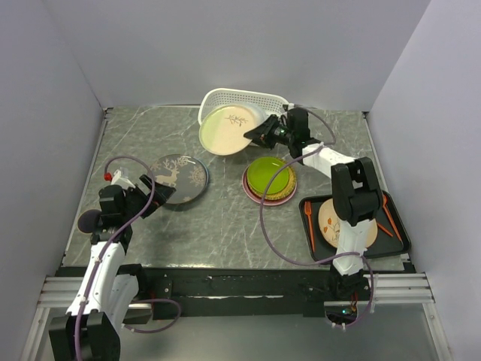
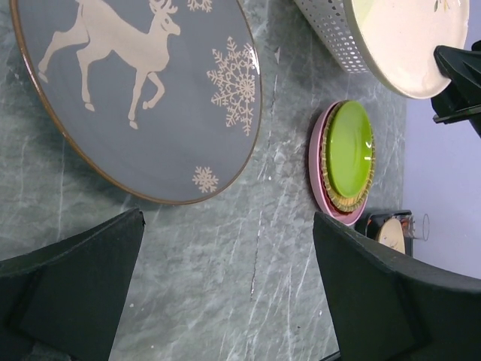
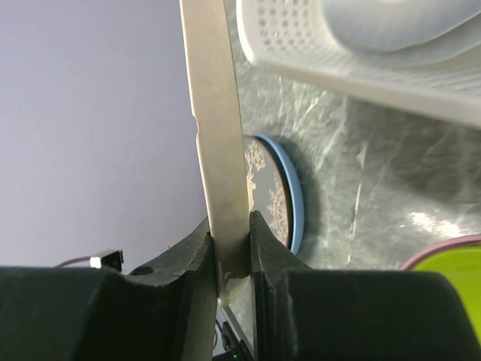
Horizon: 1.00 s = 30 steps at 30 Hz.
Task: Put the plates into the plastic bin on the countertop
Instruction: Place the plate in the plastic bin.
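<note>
My right gripper (image 1: 264, 133) is shut on the rim of a cream plate with a sprig (image 1: 228, 128), held tilted against the front of the white plastic bin (image 1: 242, 98). In the right wrist view the plate's edge (image 3: 218, 135) stands upright between the fingers (image 3: 274, 256), beside the bin's lattice wall (image 3: 301, 45); something pale (image 3: 398, 30) lies inside. A deer plate (image 1: 179, 179) rests on a blue plate on the countertop (image 1: 225, 226). My left gripper (image 1: 147, 192) hovers open at its near-left rim, holding nothing. A lime green plate (image 1: 269, 177) tops a stack over straw and pink ones.
A flat black tray (image 1: 397, 239) at the near right carries a cream plate (image 1: 328, 222) and orange cutlery (image 1: 308, 218) under the right arm. Grey walls close in both sides and the back. The left wrist view shows the deer plate (image 2: 135, 90) and the green stack (image 2: 349, 150).
</note>
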### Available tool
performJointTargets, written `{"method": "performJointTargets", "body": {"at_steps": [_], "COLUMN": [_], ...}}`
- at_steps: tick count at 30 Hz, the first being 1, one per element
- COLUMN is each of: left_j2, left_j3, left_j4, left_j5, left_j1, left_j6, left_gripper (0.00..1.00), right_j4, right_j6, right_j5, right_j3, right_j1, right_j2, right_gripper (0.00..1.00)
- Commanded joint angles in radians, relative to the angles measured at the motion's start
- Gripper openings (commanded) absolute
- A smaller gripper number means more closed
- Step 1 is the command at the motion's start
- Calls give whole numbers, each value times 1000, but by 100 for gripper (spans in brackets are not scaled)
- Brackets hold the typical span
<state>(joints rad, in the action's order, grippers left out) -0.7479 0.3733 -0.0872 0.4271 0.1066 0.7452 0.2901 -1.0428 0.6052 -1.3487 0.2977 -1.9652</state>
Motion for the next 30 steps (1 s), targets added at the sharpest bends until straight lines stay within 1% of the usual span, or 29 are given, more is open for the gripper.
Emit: {"method": "performJointTargets", "body": {"at_steps": [1,11,13,27,28,30], "left_j2": [-1,-48,-51,-100,-103,-111], "left_j3": [44,35,35,36,36,41], "left_j4": [49,78,112,156,156,156], "left_j5": [15,18,18,-14,-19,-27], "left_j1": [-10,-42,-48,-100,-128,-143], "left_j6": [-20,-15,-14,3,0,3], "left_gripper": [99,99,99,99,99,99], "right_j4": [130,40,28,-54,-54,-60], "right_j6": [-33,-14,-7,13,12,7], "right_j5": [77,48,42,-16,-21,-35], "right_j3": [-115,-254,-283,-431,-440,-451], "right_j1": [-19,-22,-23,-40,-43,-54], "right_j2": [63,-7,-20,-133,-138,-153], "right_gripper": [0,0,0,0,0,0]}}
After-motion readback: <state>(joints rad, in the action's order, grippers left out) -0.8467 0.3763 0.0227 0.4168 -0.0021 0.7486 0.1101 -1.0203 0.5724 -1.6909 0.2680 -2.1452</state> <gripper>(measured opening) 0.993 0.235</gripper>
